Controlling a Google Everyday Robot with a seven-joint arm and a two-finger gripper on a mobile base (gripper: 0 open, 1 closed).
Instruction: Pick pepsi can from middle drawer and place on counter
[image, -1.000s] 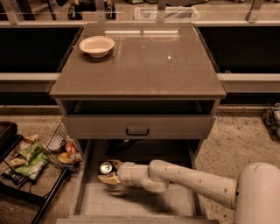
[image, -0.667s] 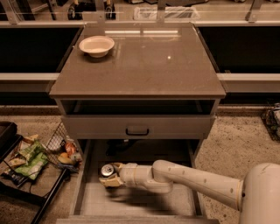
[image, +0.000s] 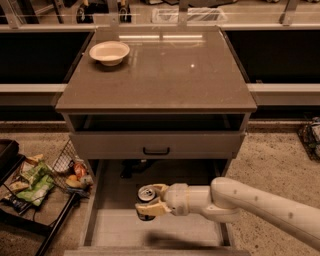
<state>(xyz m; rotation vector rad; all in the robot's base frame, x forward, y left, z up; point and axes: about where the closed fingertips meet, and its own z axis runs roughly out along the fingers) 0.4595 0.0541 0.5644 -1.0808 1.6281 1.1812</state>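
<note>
The pepsi can (image: 146, 197) is a small dark can with a silver top, upright over the middle drawer (image: 107, 227), left of its centre. My gripper (image: 152, 200) reaches in from the right on a white arm, and its yellowish fingers are shut on the can, one above and one below it. The can sits a little above the drawer's grey floor. The counter (image: 165, 72) is the glossy grey-brown slab on top of the cabinet.
A cream bowl (image: 109, 52) sits at the counter's back left. The closed upper drawer front with a black handle (image: 156, 150) hangs just above the open drawer. A wire basket with snack bags (image: 35, 180) stands on the floor at the left.
The gripper has lifted the can slightly and shifted it a little to the right and toward the drawer's front. The arm has followed.
</note>
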